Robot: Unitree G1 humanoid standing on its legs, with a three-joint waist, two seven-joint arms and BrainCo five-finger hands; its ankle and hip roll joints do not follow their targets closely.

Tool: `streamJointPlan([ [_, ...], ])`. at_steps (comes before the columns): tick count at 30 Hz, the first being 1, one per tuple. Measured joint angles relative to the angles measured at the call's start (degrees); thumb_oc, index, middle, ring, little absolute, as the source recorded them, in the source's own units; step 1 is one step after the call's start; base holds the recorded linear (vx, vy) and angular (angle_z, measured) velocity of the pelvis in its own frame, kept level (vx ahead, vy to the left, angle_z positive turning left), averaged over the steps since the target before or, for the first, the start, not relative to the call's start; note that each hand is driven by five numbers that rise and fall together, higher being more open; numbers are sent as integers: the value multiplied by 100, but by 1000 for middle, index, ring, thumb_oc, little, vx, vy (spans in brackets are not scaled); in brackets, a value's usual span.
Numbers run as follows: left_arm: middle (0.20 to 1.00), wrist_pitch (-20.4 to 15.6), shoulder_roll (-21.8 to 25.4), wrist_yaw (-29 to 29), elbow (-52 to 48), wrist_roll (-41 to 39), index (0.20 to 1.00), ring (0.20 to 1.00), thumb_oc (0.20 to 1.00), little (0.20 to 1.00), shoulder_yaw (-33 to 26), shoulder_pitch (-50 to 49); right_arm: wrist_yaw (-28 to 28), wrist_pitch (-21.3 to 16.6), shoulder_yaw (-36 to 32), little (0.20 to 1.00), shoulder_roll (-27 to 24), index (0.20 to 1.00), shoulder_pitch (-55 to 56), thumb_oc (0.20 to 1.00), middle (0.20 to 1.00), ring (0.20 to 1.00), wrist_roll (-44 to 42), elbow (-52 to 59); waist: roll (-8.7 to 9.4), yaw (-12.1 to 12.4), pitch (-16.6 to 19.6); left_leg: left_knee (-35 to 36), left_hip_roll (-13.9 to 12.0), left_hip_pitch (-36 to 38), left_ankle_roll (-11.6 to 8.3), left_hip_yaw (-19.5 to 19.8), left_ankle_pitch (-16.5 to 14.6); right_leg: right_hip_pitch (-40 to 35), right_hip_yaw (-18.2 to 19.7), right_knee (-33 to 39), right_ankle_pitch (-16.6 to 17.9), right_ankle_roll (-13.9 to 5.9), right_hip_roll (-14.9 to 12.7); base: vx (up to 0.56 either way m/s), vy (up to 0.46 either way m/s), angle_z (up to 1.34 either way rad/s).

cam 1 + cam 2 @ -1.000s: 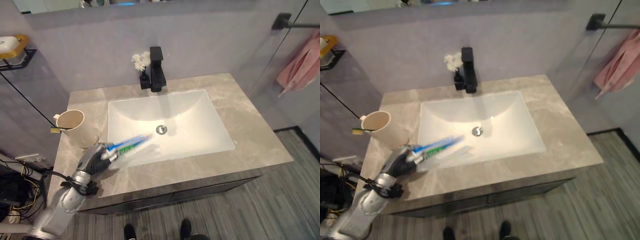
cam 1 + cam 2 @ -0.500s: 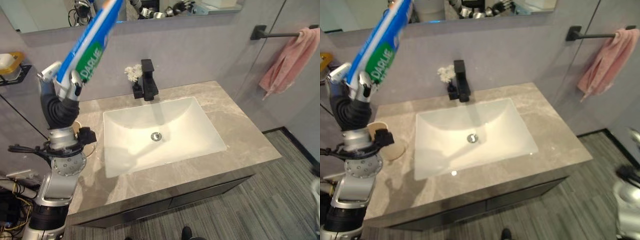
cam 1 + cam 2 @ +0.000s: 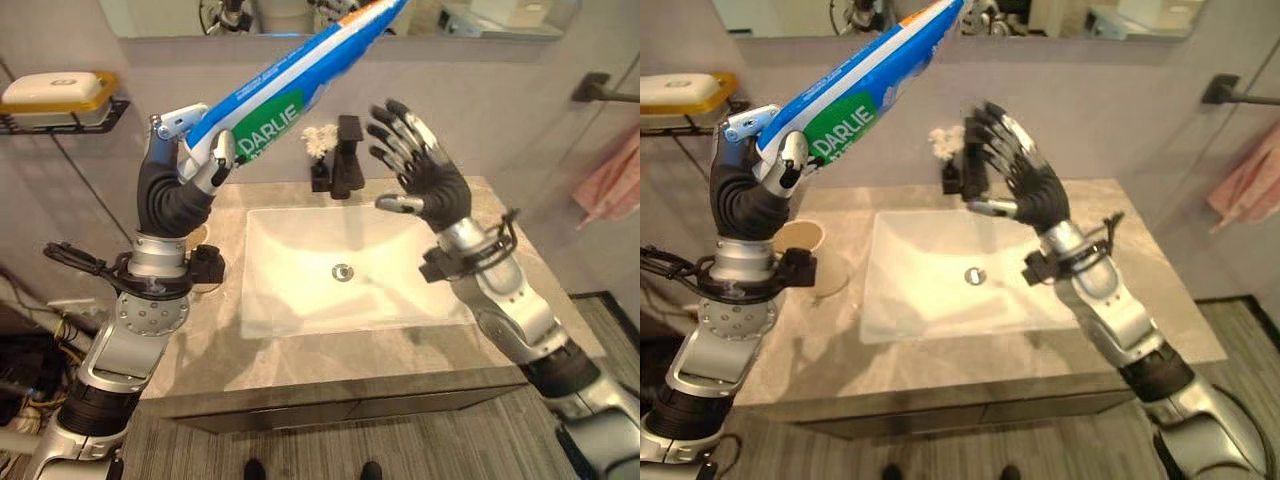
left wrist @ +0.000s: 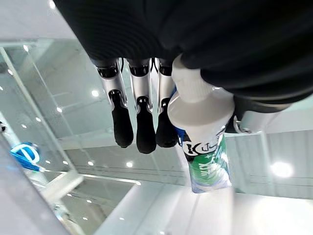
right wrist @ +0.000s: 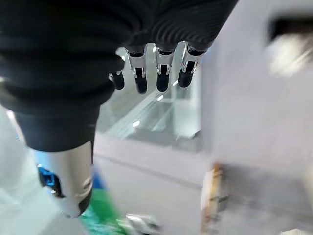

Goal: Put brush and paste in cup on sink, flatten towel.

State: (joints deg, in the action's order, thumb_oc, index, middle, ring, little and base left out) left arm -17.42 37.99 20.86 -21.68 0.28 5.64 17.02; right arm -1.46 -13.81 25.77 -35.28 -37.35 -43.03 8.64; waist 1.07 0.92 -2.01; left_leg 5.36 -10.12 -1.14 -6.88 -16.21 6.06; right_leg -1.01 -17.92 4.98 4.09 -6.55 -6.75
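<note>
Since half a second ago the right hand point(image 3: 425, 175) has come up over the sink point(image 3: 290, 300) with its fingers spread and empty, while the left hand point(image 3: 180, 160) keeps the toothpaste tube point(image 3: 290, 80) raised.

From the left eye, the left hand's fingers are curled round the tube near its cap end, and the tube slants up toward the mirror point(image 3: 470, 15). A pink towel point(image 3: 610, 175) hangs bunched at the right edge.

From the right eye, the cup point(image 3: 805, 245) stands on the counter point(image 3: 1060, 345) behind the left forearm, below the held tube. Lifting the tube this high probably readies it to be passed to the other hand; the open right hand may be coming to take it.

Seen from the left wrist, the white cap point(image 4: 193, 88) shows close, with the blue-and-green body running away past the dark fingertips.

Seen from the right wrist, the fingers hang straight, holding nothing.
</note>
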Motion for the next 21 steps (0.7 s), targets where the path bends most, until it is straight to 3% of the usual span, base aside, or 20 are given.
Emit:
streamJointPlan([
  [3, 200, -107, -9, -238, -11, -441, 200, 200, 200, 200, -34, -413, 207, 3, 127, 1000, 108, 1000, -298, 1000, 1000, 1000, -240, 17, 96, 248, -80, 0, 26, -42, 1, 116, 0, -82, -115, 0, -42, -29, -23, 7, -3, 25],
  [8, 200, -131, -228, -483, 30, -938, 200, 200, 200, 200, -22, -509, 450, 10, 170, 1000, 223, 1000, -330, 1000, 1000, 1000, -620, 5, 184, 381, -116, 0, 63, -136, 16, 335, -5, -101, -332, 1, -94, -58, -53, 1, 7, 23],
  [15, 200, -132, -239, -683, 396, -1094, 200, 200, 200, 200, 211, -230, 727, 271, 744, 1000, 870, 1000, -470, 1000, 1000, 1000, -1392, -50, 190, 353, -117, -3, 141, -179, 28, 451, 7, -116, -432, 0, -102, -53, -101, 3, 16, 6],
  [21, 200, -134, -239, -793, 436, -1115, 200, 200, 200, 200, 214, -152, 857, 362, 833, 1000, 1002, 1000, -492, 1000, 1000, 1000, -1467, -50, 189, 469, -118, -3, 186, -192, 37, 480, 13, -142, -487, 0, -106, -58, -141, 14, 22, 6],
])
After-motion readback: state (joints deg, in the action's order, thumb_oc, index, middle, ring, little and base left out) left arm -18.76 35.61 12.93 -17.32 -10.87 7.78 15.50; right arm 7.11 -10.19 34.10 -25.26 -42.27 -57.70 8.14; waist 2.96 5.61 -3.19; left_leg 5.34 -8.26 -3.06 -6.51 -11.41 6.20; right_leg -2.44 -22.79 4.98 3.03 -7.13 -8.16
